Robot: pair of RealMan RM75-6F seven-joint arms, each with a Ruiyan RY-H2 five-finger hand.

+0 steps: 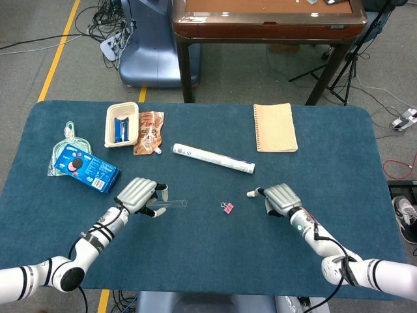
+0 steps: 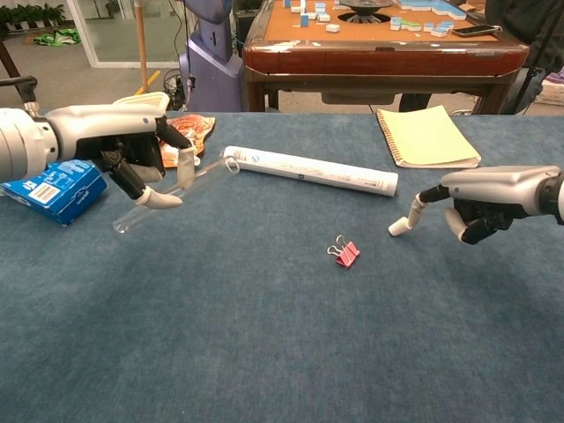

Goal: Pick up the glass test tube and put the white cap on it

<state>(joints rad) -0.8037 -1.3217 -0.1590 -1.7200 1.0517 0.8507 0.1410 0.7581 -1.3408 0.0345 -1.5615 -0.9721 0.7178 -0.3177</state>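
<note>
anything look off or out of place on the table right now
Nothing is spilled or broken. The white cap lies loose on the cloth, touched by a right hand fingertip, not gripped. The left hand holds the glass test tube tilted.

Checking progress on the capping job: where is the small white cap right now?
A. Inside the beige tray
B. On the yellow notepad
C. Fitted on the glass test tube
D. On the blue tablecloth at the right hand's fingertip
D: the small white cap lies on the blue tablecloth at the right hand's extended fingertip, far from the clear glass test tube that the left hand holds.

left hand (image 1: 137,193): silver, black joints; right hand (image 1: 281,197): same; white forearms
</note>
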